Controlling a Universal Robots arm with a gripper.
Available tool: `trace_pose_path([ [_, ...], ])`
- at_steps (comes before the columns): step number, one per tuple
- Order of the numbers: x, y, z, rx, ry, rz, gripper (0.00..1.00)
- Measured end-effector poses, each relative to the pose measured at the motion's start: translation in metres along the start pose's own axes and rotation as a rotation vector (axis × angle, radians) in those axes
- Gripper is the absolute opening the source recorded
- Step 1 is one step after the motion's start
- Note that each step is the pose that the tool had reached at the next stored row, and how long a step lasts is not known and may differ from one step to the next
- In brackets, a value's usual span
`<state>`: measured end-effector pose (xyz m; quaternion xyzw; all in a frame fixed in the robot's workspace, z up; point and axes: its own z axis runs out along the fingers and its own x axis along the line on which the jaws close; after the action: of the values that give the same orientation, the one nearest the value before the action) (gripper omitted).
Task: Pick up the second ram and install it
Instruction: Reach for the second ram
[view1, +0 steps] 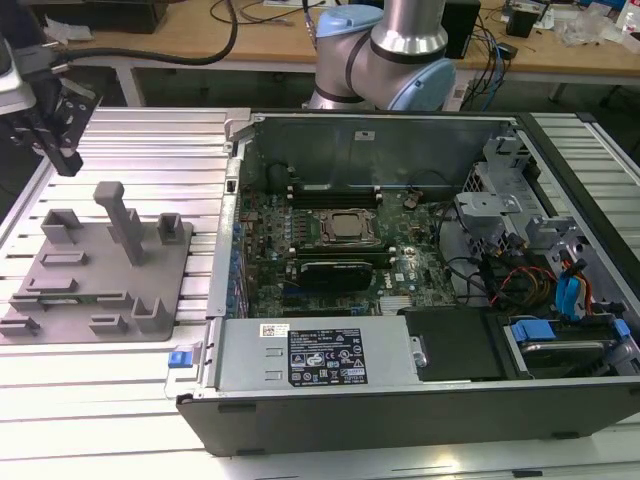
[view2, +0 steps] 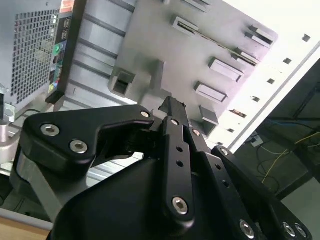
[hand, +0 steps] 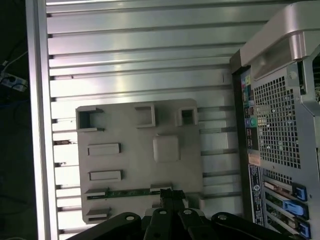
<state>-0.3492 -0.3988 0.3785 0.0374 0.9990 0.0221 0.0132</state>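
Second ram (hand: 131, 192): long, thin, flat green circuit-board stick, lying in a narrow slot of the grey plastic fixture plate (hand: 125, 165), near one edge of that plate; nothing grips it.
Gripper (view1: 62, 156): black metal two-finger gripper, pointing down, raised well above the plate and beyond its far edge in the exterior view; apart from the ram.
Fingers (view2: 173, 131): pressed together, nothing between them.
Arm: silver and pale-blue jointed robot arm (view1: 385, 55), its thick joints standing behind the case, to the exterior view's right of the plate.
Plate details: raised grey blocks, open pockets and one tall post (view1: 118, 215) rise from the plate; the ram's slot runs between low blocks.
Counter: silver ribbed aluminium counter (view1: 150, 140) with long grooves, carrying the plate and the case.
Case: open black desktop computer case (view1: 400, 410) lying on its side, just beside the plate on the exterior view's right; inside it are a green motherboard (view1: 300, 225) with a silver processor socket (view1: 348, 228).
Room: wood-topped counter (view1: 270, 35) behind the plate and the case, with black cables (view1: 215, 45) trailing over it.
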Motion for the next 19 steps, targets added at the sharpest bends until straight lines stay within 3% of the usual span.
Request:
trace_pose_path([
  [3, 0.0114, -0.0011, 0.0044, 0.0, 0.0005, 0.0, 0.08],
  [7, 0.0156, -0.0019, 0.0088, 0.0004, 0.0042, 0.0, 0.08],
  [14, 0.0293, -0.0138, 0.0245, 0.0016, 0.0209, 0.001, 0.08],
  [19, 0.0318, -0.0231, 0.0329, 0.0025, 0.0327, 0.002, 0.08],
])
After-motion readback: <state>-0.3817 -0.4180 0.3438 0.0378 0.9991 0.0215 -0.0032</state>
